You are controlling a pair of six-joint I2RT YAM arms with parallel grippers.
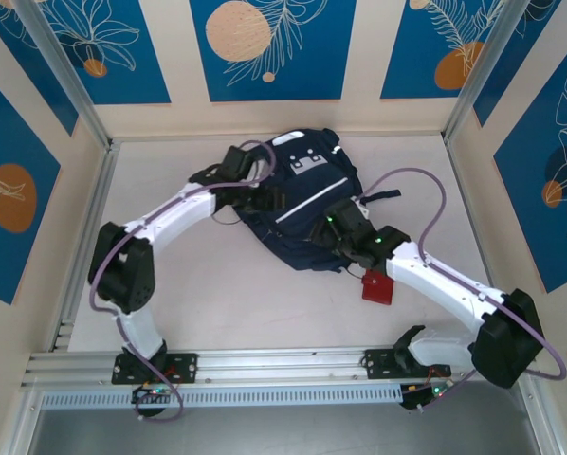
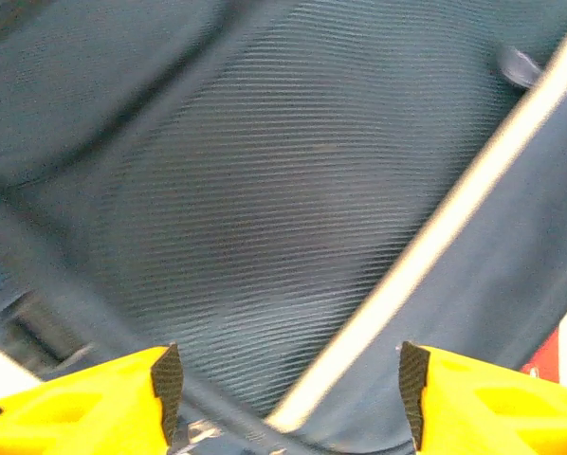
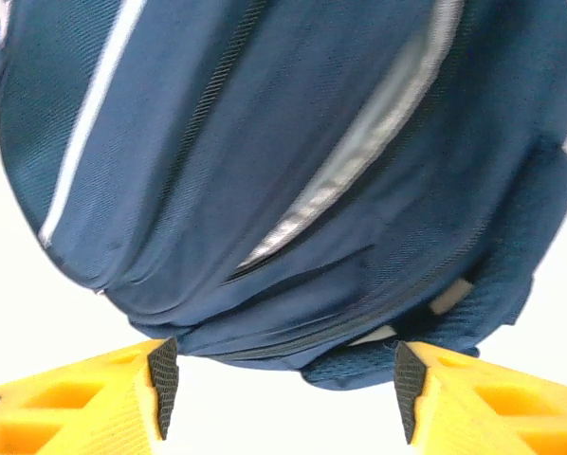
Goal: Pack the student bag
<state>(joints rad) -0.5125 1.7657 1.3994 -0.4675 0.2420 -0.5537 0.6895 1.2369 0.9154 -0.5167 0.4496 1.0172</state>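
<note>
My left jaws gape empty over the student bag at its 10 o'clock side. My right jaws, equally wide and empty, face its 4 o'clock edge.

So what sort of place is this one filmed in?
Probably a lab test booth, not a classroom: a left arm and a right arm bolted to a metal rail at the edge of the table, blue wall panels in metal framing, and a backpack laid out.
</note>
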